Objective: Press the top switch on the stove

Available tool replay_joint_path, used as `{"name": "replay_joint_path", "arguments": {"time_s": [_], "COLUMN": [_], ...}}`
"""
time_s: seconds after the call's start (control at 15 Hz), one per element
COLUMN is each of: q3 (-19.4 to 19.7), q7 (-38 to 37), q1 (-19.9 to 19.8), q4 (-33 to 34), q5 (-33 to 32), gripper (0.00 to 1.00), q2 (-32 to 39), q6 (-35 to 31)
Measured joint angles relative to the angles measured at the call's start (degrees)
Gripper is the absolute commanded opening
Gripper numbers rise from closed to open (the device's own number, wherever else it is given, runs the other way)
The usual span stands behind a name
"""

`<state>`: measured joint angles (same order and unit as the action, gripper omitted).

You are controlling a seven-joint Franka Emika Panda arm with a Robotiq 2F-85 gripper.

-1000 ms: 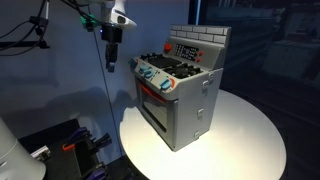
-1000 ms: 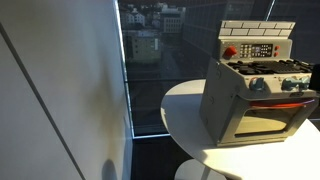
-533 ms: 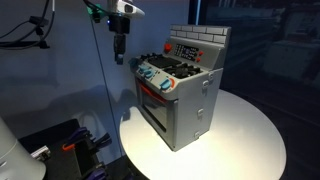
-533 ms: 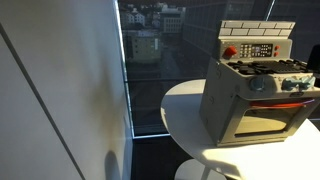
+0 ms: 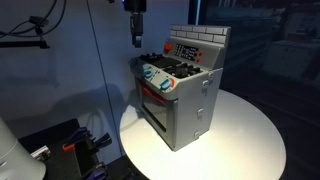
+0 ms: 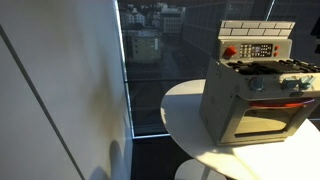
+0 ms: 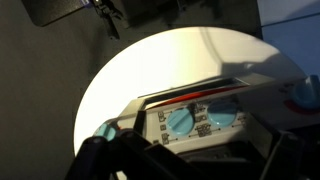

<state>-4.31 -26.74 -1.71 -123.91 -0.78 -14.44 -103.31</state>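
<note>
The small grey metal toy stove [image 5: 182, 95] stands upright on the round white surface [image 5: 250, 150], with its oven door and bluish plastic knobs [image 5: 152, 73] at the front. The dark pincer [image 5: 134, 38] hangs in the air above and beside the stove's front corner, apart from it; at this size I cannot tell whether it is spread or pressed together. The likely target is a small red round switch [image 6: 230, 52] at one end of the dark control strip [image 6: 258, 50] on the brick-patterned back panel, behind the black burners. Two risks, as I judge them: the strip looks crowded with small keys, so a slightly off approach could press a neighbour; and the stove looks light and boxy with smooth sheet-metal faces, so a hard push on the upright panel could slide or tip it backward on the smooth surface
</note>
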Motion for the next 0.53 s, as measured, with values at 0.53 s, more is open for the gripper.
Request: {"name": "replay_joint_path", "arguments": {"time_s": [0.53], "q3": [3.2], "q7": [0.3], "q1": [-2.5], "q4": [3.8], "q5": [-2.9], "gripper": [1.00], "q2": [2.1], "q6": [-5.7]}}
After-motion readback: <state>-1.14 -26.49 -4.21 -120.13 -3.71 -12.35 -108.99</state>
